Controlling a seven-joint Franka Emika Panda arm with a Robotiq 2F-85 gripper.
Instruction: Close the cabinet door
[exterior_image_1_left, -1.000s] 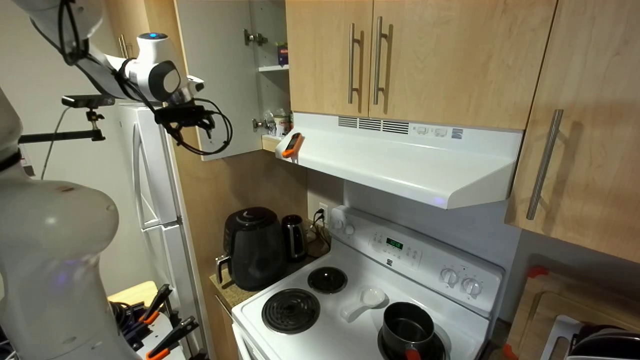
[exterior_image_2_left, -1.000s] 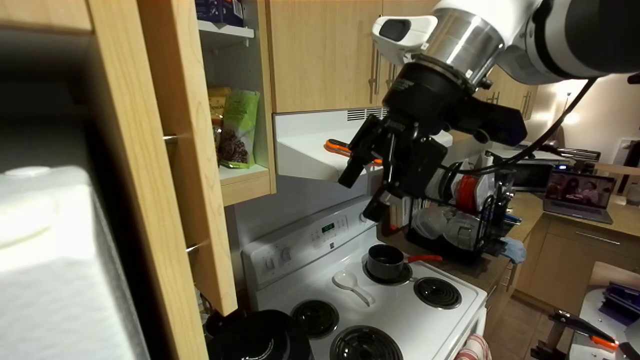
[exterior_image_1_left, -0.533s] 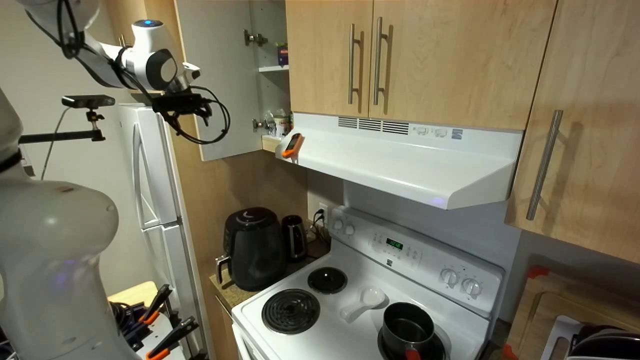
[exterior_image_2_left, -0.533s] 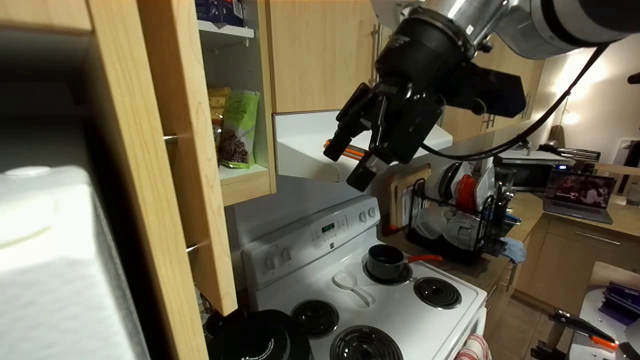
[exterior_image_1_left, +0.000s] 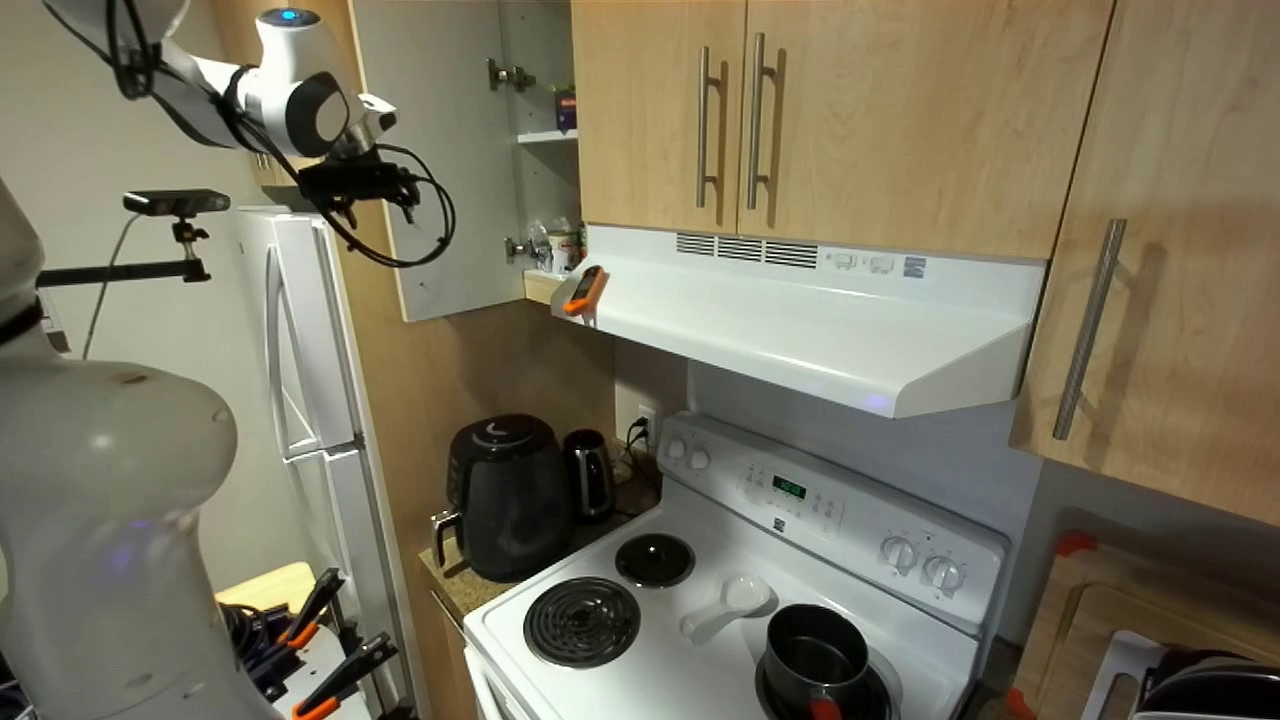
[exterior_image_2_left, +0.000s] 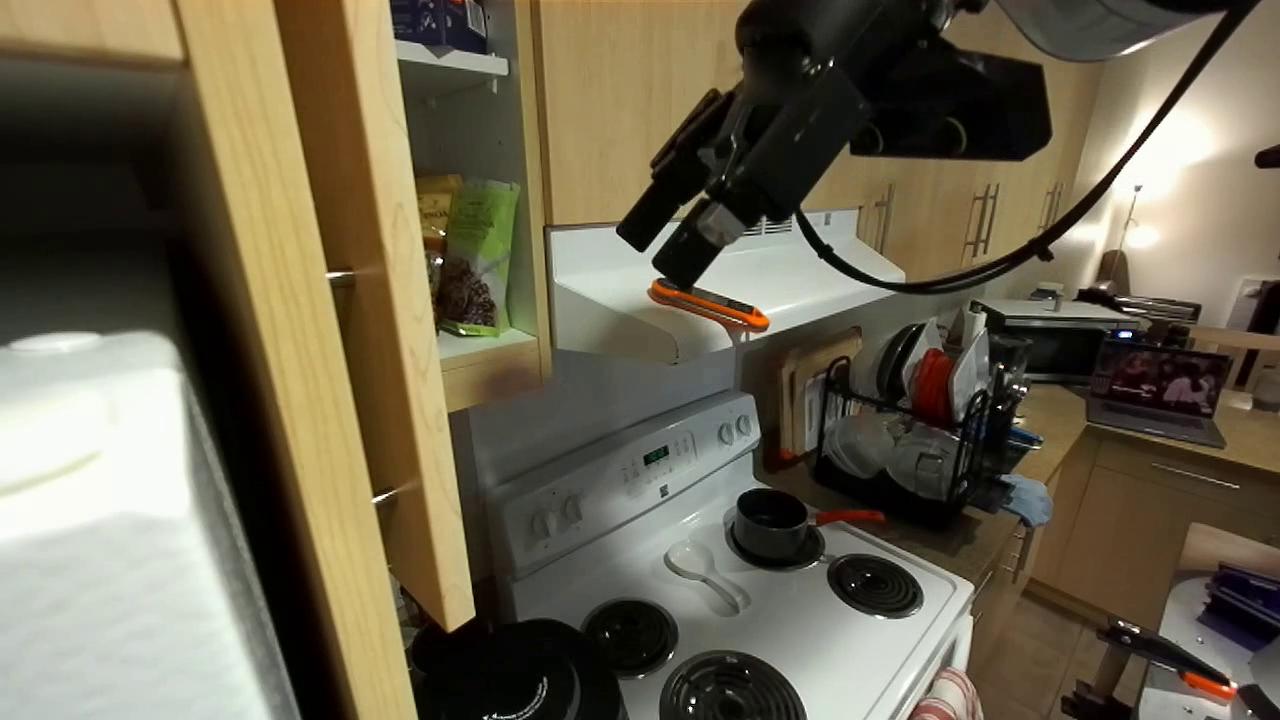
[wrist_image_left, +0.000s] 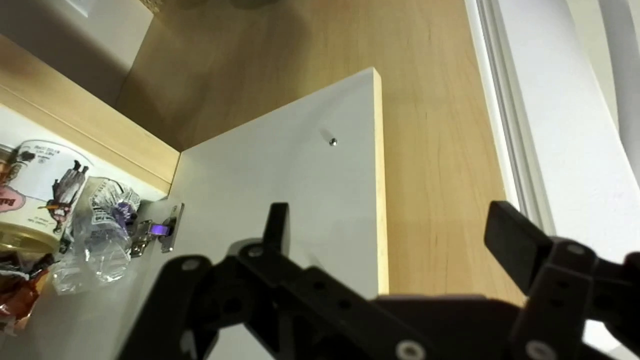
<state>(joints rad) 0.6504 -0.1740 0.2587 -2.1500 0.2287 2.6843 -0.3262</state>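
The cabinet door (exterior_image_1_left: 440, 160) stands open at the upper left, with a plain pale grey inner face and a light wood edge. It also shows in an exterior view (exterior_image_2_left: 425, 400) nearly edge-on, and in the wrist view (wrist_image_left: 320, 185). My gripper (exterior_image_1_left: 377, 213) is open and empty, in front of the inner face. In an exterior view the gripper (exterior_image_2_left: 662, 250) hangs to the right of the door, with a visible gap. In the wrist view the door's free edge runs between the spread fingers of the gripper (wrist_image_left: 389, 222); I see no contact. The handle is mostly hidden on the outer face.
The open cabinet holds jars and bags (exterior_image_2_left: 480, 260). A range hood (exterior_image_1_left: 800, 320) with an orange device (exterior_image_1_left: 587, 292) on it juts out beside the cabinet. A white fridge (exterior_image_1_left: 300, 330) and a wood side panel (wrist_image_left: 430, 150) stand beyond the door. A stove (exterior_image_1_left: 720, 560) is below.
My gripper has risen steadily and shifted slightly to the left in both exterior views. It stays open. The cabinet door has not moved.
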